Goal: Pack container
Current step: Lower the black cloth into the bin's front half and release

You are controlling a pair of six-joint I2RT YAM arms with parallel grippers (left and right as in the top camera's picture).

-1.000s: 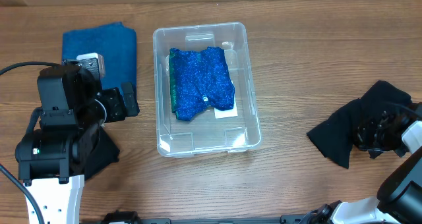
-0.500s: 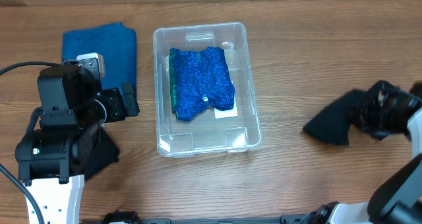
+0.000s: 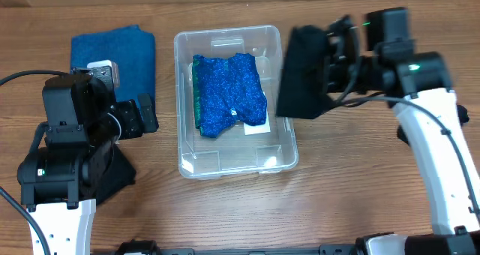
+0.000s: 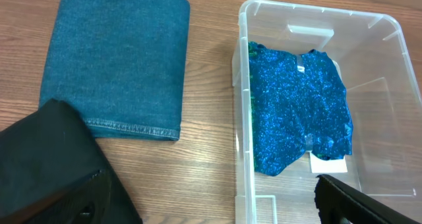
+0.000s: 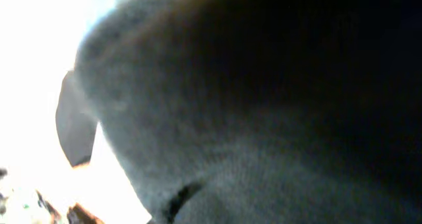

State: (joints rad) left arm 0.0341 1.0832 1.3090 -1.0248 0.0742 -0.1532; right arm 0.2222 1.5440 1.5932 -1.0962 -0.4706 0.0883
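The clear plastic container (image 3: 180, 97) stands mid-table and holds a glittery blue cloth (image 3: 229, 94) over its white label (image 3: 257, 129). My right gripper (image 3: 330, 60) is shut on a black cloth (image 3: 300, 79) and holds it in the air over the container's right rim. That cloth (image 5: 264, 105) fills the right wrist view and hides the fingers. My left gripper (image 3: 142, 116) is open and empty, left of the container. The left wrist view shows the container (image 4: 241, 118), the glittery cloth (image 4: 297, 105) and the open jaws (image 4: 210, 191).
A folded blue towel (image 3: 124, 56) lies at the back left, and also shows in the left wrist view (image 4: 119, 59). Another black cloth (image 3: 116, 176) lies under my left arm, seen in the left wrist view (image 4: 46, 158) too.
My right arm has lifted the black cloth off the table at the far right and carried it left and back to the container's right rim. The left arm has not moved.
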